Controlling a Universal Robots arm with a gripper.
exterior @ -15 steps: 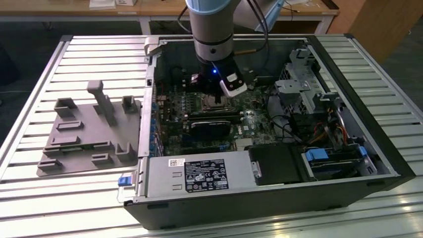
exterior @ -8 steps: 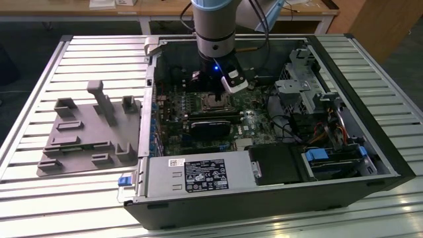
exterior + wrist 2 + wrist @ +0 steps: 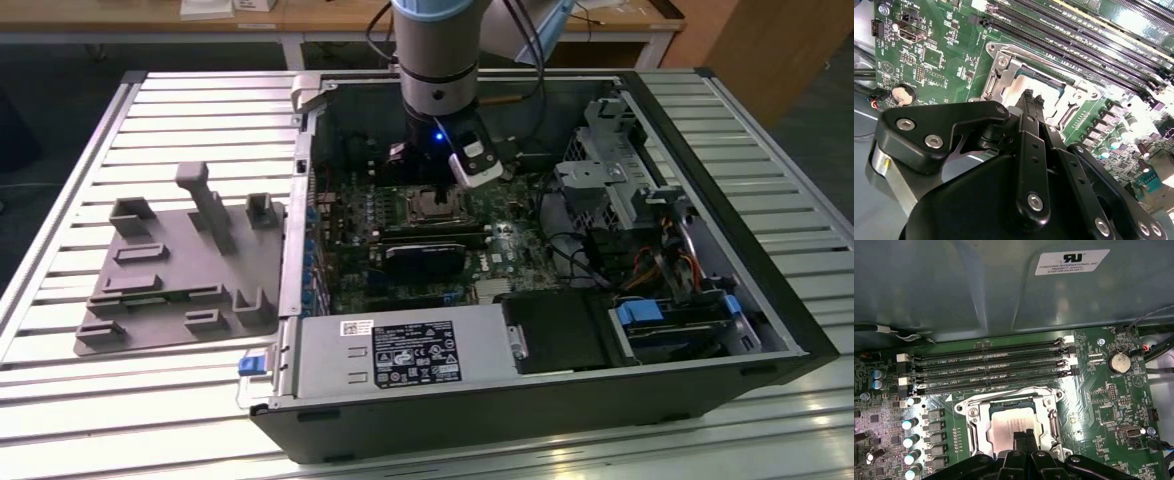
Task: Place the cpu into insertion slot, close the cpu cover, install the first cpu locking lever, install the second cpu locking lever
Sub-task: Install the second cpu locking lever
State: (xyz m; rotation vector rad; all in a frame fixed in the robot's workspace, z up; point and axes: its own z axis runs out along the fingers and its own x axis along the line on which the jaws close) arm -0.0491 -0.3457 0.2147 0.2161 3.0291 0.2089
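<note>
Progress entry: cpu [image 3: 1013, 425] seated in the insertion slot [image 3: 972, 426] and framed by the lowered cpu cover [image 3: 1051, 424], gripper [image 3: 1024, 436] clenched with nothing grasped, tips poised over the chip's 6 o'clock edge; whether either locking lever is latched cannot be judged.

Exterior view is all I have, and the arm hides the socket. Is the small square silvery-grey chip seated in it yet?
Observer: Yes. In the first wrist view the cpu, a pale silvery square chip, lies flat inside the insertion slot with its silvery metal frame.
Operator: Where is the gripper?
Observer: The black gripper hangs directly over the chip's face.
Operator: Anything in the memory slots?
Observer: Yes, one of the long black slots beside the socket holds a memory module.
</note>
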